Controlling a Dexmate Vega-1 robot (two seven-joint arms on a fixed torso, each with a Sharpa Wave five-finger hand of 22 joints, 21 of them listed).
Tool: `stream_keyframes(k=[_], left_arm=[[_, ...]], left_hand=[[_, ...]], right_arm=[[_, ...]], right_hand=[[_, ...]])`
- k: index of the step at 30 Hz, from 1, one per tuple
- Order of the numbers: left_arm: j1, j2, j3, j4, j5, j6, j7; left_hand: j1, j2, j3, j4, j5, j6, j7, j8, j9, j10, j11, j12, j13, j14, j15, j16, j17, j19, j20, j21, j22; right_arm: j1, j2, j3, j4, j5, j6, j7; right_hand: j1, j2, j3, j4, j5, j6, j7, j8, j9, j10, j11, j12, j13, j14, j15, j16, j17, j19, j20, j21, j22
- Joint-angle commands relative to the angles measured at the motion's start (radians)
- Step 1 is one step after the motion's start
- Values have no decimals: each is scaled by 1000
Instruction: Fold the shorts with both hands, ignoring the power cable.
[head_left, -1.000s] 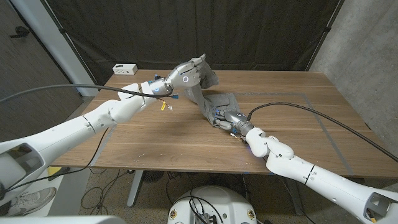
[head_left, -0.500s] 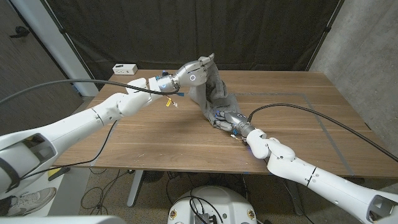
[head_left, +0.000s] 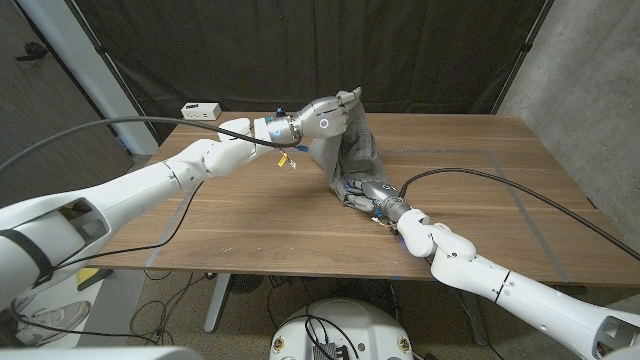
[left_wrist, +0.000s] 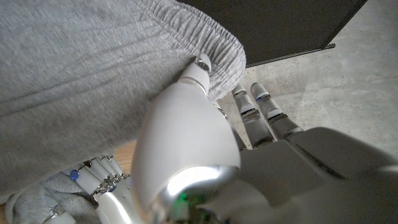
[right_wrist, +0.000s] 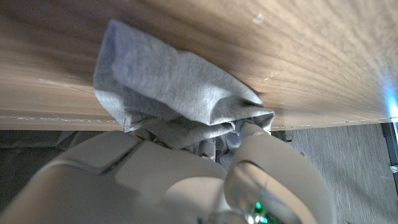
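We see the grey shorts (head_left: 350, 150) near the middle of the wooden table (head_left: 480, 200), one end lifted above the tabletop and the other low on the wood. Our left hand (head_left: 325, 118) grips the raised waistband end. Our right hand (head_left: 362, 189) pinches bunched fabric at the lower end. A white box lies at the far left corner.

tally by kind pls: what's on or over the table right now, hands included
Hands: 2, left and right, both gripping the shorts
Shorts: 1, grey, one end lifted, the other at the table
White box: 1, far left corner
Table: 1
Total: 5
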Motion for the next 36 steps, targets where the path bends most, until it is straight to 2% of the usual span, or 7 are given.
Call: stream_keyframes(k=[1,16,21,24,32,33,36], left_arm=[[-56,-39,63,24,-7,-34,15],[-106,-108,146,89,-54,-81,72],[-115,-126,169,110,-78,-91,87],[-118,-133,182,122,-86,-93,95],[-114,-137,204,134,-108,-87,92],[-112,-139,207,139,-108,-83,93],[-109,-141,212,144,-116,-81,93]], left_hand=[[3,-5,1,4,7,-5,-1,6,5,-3,2,0,2,8,-177,2,6,8,-7,4,3],[13,0,-12,-3,-2,-6,0,10,2,3,1,4,3,17,-180,14,14,15,-18,9,3],[20,-1,-22,-9,-12,-10,0,2,-14,8,1,7,4,21,-180,18,16,19,-22,12,3],[17,-7,-42,-10,-28,-40,3,-21,-40,1,3,7,5,30,-182,20,17,20,-22,15,2],[-35,-7,-72,22,-32,-94,0,-49,-56,-30,12,5,6,26,-175,0,5,20,-13,17,1],[-61,-12,-83,38,-30,-123,-2,-62,-60,-40,13,4,6,27,-176,-4,2,19,-9,16,0],[-81,-16,-90,49,-25,-163,-3,-79,-64,-50,14,5,6,27,-174,-8,-1,21,-10,16,-1]], right_arm=[[-1,-2,3,4,8,20,-3],[-12,-9,10,-6,2,23,-13],[-12,-9,12,-6,5,25,-10],[-14,-9,13,-7,5,25,-11],[-16,-17,12,-25,-13,22,-13],[-17,-22,12,-37,-18,15,-5],[-24,-28,18,-52,-25,10,-11]], right_hand=[[-6,0,10,2,1,12,-1,-1,2,6,-6,-2,4,0,-56,-1,4,17,6,5,5],[-9,-1,14,0,0,14,-5,-1,2,5,-3,-2,4,0,-55,-1,4,19,6,0,5],[-10,-1,15,0,-1,14,-5,-1,2,4,-6,-3,4,-1,-55,-1,4,20,6,-2,5],[-10,-1,16,-1,-1,14,-5,-1,2,4,-5,-3,4,-1,-55,-1,4,21,6,-3,5],[-9,0,18,-6,-2,12,-9,-2,2,1,0,-4,4,-5,-50,-2,4,22,8,-6,5],[-6,-1,19,-9,-2,12,-9,-3,2,0,4,-4,4,-6,-49,-2,3,24,10,-6,5],[0,-3,21,-18,-2,8,-13,-4,2,-2,2,-5,4,-7,-45,-3,2,25,18,-8,5]])
